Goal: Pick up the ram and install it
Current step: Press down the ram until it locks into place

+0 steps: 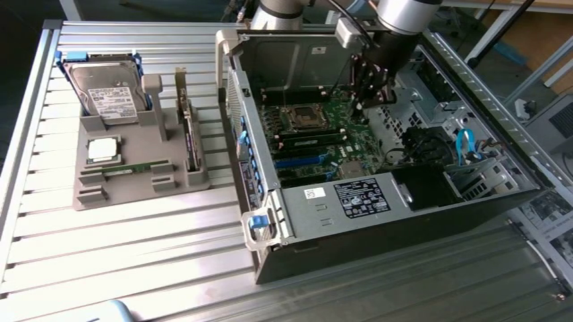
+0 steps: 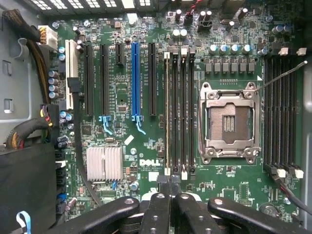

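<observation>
The ram point(image 1: 134, 167) is a narrow green stick lying in a slot of the grey holder point(image 1: 125, 191) on the table, at the exterior view's left. My gripper point(image 1: 372, 99) hangs far from it, inside the open computer case point(image 1: 358, 221), above the green motherboard point(image 1: 336, 151). In the wrist view its black fingers point(image 2: 158, 209) press together, so the gripper point(image 2: 170, 195) is shut on nothing. Below them run the long black memory slots point(image 2: 183, 112), beside the empty silver processor socket point(image 2: 229, 122).
The holder also carries a hard drive point(image 1: 107, 94), a square silver processor chip point(image 1: 103, 149) and an upright expansion card point(image 1: 188, 131). Case walls, a black power supply point(image 1: 425, 188) and cable bundles point(image 2: 29, 131) surround the motherboard. A heatsink point(image 2: 104, 163) and card slots point(image 2: 136, 80) lie beside the memory slots.
</observation>
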### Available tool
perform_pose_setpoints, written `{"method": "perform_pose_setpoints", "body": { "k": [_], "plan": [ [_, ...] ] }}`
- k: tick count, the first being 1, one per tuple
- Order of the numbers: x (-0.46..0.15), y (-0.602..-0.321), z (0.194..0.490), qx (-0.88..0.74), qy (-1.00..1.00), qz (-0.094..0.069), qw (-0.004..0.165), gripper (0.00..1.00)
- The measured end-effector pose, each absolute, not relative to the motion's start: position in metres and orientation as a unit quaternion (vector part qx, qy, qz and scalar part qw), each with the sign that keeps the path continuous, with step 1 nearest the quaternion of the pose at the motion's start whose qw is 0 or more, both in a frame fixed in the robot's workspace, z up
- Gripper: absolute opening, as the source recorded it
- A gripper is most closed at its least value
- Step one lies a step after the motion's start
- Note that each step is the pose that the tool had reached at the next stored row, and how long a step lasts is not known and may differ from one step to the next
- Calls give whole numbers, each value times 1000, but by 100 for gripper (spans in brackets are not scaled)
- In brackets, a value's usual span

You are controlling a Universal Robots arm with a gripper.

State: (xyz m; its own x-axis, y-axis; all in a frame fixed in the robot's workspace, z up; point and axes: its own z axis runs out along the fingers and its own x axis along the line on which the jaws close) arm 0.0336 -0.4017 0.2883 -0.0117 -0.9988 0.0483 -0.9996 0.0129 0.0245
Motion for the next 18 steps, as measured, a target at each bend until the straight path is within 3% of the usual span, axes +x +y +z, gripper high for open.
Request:
{"method": "perform_pose_setpoints", "body": {
  "k": [18],
  "plan": [
    [36,-402,292,702,-711,8,25,11]
  ]
}}
